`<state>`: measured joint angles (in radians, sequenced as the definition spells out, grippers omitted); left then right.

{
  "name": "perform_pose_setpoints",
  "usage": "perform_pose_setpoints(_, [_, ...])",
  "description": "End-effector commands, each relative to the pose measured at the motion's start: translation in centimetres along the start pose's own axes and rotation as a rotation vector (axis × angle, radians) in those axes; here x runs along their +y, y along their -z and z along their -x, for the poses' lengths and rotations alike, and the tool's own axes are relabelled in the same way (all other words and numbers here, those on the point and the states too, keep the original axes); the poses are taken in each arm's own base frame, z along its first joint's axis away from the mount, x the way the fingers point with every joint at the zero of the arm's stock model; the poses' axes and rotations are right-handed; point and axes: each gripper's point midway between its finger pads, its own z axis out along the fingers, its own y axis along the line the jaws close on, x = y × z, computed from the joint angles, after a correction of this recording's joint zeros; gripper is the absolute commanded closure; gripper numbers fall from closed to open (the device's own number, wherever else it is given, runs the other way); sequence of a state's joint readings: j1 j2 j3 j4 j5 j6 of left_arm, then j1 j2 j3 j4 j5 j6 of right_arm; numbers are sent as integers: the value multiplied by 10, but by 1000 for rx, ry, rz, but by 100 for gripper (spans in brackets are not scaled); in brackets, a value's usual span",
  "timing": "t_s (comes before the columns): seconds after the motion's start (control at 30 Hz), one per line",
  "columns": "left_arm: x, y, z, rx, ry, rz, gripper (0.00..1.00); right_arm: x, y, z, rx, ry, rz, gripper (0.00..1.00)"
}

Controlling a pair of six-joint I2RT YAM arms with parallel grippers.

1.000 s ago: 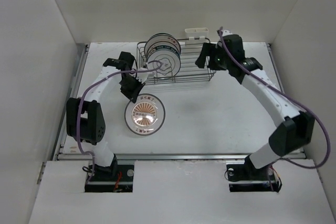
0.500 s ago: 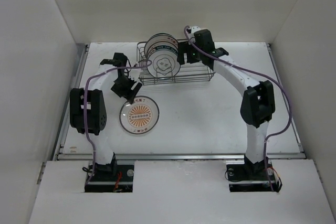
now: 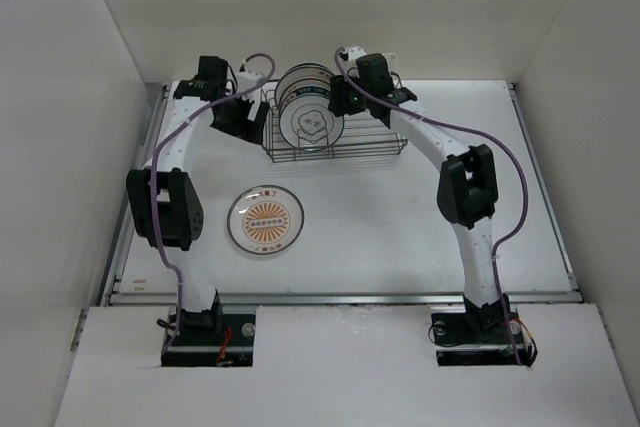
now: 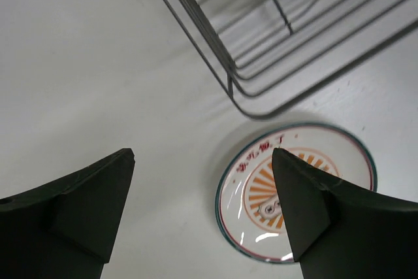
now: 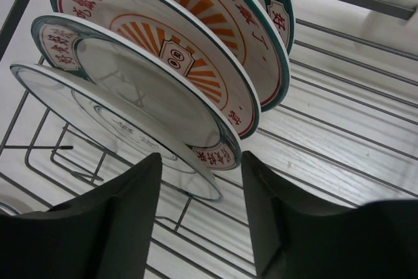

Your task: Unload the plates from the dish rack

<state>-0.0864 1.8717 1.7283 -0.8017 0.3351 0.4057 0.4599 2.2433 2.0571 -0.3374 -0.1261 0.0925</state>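
One white surface carries everything, walled in by pale panels on three sides. Toward its far edge sits the dish rack, a dark wire basket whose right half holds nothing; its near-left corner shows in the left wrist view. The stack of plates stands on edge in the rack's left half, leaning together. From the right wrist camera five of them can be told apart: a pale front plate with a thin dark rim, behind it a banded plate with red characters on its band, then two sunburst plates with orange rays, and a teal-rimmed rear plate. A lone plate with an orange sunburst centre lies flat on the surface, well in front of the rack's left end and apart from it; the left wrist view shows it just past the rack's corner. The right hand is at the right face of the stack, its fingers apart, with the lower rims of the front plates lying in line with the gap; no contact can be made out. The left hand hangs just left of the rack, fingers spread wide and holding nothing.
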Motion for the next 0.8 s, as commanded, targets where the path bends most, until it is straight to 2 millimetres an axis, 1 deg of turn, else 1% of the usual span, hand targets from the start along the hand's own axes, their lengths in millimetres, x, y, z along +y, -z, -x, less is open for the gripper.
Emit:
perform_pose_setpoints(0.0, [1,-11,23,-41,115,-30,18,18,-3,32,-96,36,66,44])
perform_pose_setpoints(0.03, [6,-11,31,-55,126,-17,19,17,-7,27,-86,35,65,47])
perform_pose_setpoints(0.07, [12,-23,28,-29,163,0,26,18,-5,32,-98,37,66,56])
perform_pose_setpoints(0.1, [16,-28,32,-34,175,11,31,17,-9,27,-87,35,65,60])
perform_pose_setpoints(0.13, [19,-28,41,-52,179,16,36,18,-9,27,-86,35,74,65])
perform_pose_setpoints(0.17, [18,-32,41,-45,182,0,41,18,-9,27,-86,35,74,74])
perform_pose_setpoints(0.2, [17,-42,40,-31,201,-18,50,18,-9,27,-86,35,74,78])
perform_pose_setpoints(0.23, [16,-46,41,-30,211,-30,52,19,-6,31,-95,37,75,83])
perform_pose_setpoints(0.27, [19,-47,46,-40,208,-27,53,18,-6,31,-96,36,66,87])
perform_pose_setpoints(0.3, [21,-56,44,-27,221,-31,55,22,-2,33,-101,50,65,93])
perform_pose_setpoints(0.33, [18,-57,50,-30,209,-25,61,21,3,37,-107,62,53,99])
perform_pose_setpoints(0.43, [15,-65,50,-9,208,-34,72,22,12,43,-130,88,27,100])
perform_pose_setpoints(0.47, [11,-71,48,3,203,-41,76,21,20,48,-146,89,16,100])
perform_pose_setpoints(0.5, [14,-69,53,-13,208,-26,84,20,24,53,-158,101,7,100])
perform_pose_setpoints(0.53, [16,-69,53,-11,217,-15,87,17,27,54,-159,112,-14,100])
perform_pose_setpoints(0.57, [19,-70,55,-21,213,-2,89,16,31,59,-171,112,-25,100])
perform_pose_setpoints(0.6, [21,-70,57,-30,221,9,91,20,41,67,-185,126,-31,100])
perform_pose_setpoints(0.63, [23,-66,59,-36,219,25,93,18,45,72,-197,125,-50,100])
perform_pose_setpoints(0.67, [25,-66,60,-43,217,35,93,11,52,80,-215,121,-99,100])
perform_pose_setpoints(0.7, [27,-67,62,-50,215,46,95,10,66,94,-244,119,-118,100])
perform_pose_setpoints(0.77, [31,-62,63,-54,213,71,100,0,80,104,-267,110,-188,100])
